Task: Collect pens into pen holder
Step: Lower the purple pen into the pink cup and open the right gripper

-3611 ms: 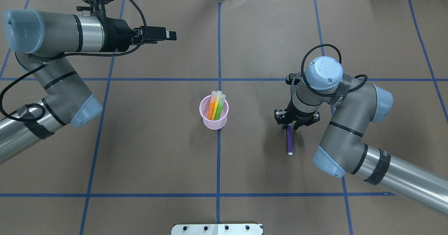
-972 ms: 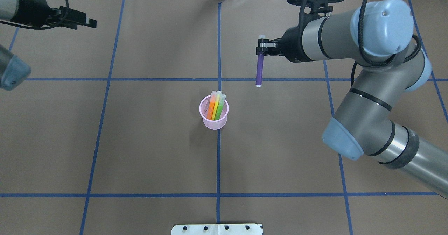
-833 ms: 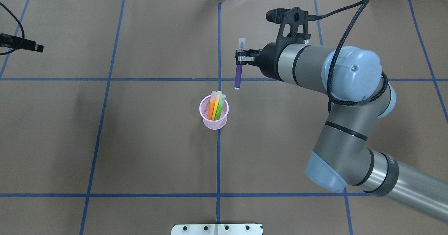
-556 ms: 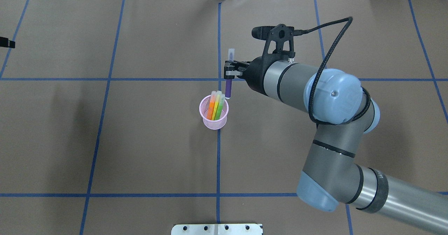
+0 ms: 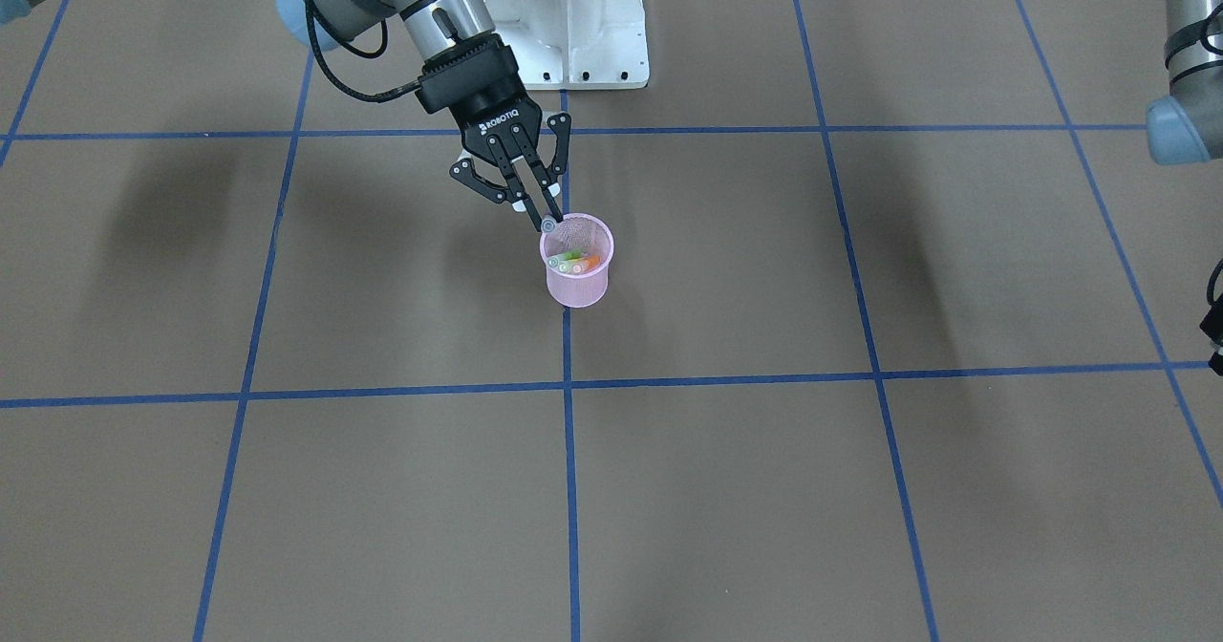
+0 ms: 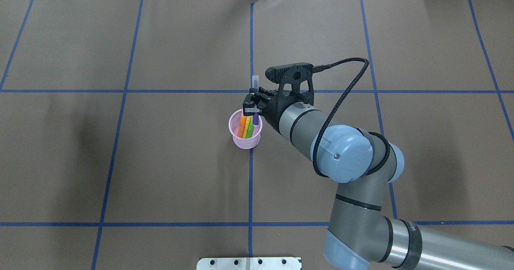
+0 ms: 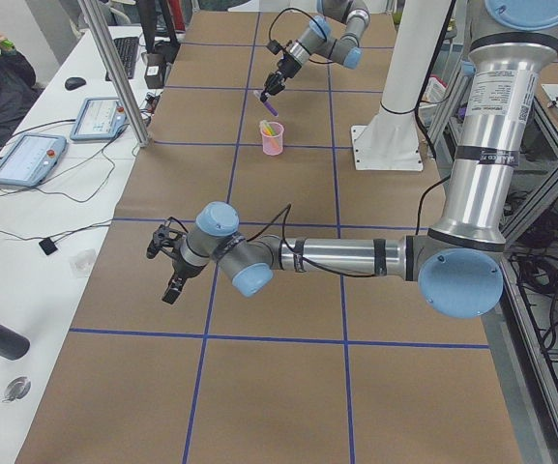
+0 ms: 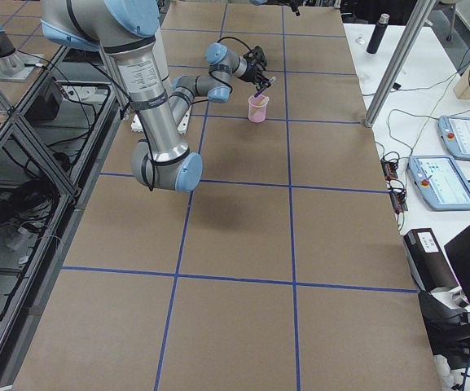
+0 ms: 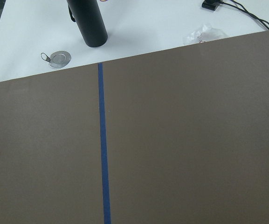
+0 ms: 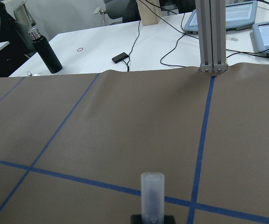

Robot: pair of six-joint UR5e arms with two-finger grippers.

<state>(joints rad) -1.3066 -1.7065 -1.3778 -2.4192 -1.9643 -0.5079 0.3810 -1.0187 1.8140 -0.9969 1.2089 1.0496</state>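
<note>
Brown paper, ruled into squares by blue tape, is covering the desk [image 6: 160, 161]. The pen holder [image 6: 245, 142] is standing upright near its centre, on a tape line.

**Right arm.** The right pincer [image 6: 252, 107] is hanging just over the holder's rim, its fingers drawn narrow on the purple pen [image 6: 255, 119]. It is gripping the pen a little below the translucent cap. This probably leaves the long coloured body free to enter the cup first. The pen is tilted well off upright, with its lower end showing inside the rim in the overhead view.

**Contents.** The orange, yellow and green pens [image 6: 249, 130] are already leaning side by side in the holder, leaving room on the side nearest the pincer.

**Left arm.** The left pincer [image 7: 173, 287] is idling well apart, near the desk's edge. Its fingers are spread wide.

**Materials.**
- The holder is a pink wire-mesh cylinder, see-through and slightly tapered towards the base.
- It looks light, so a sideways push on the rim could tip it.
- The pens are slim, smooth, round sticks with whitish caps, and are likely to slide freely down the mesh wall on release.
</note>
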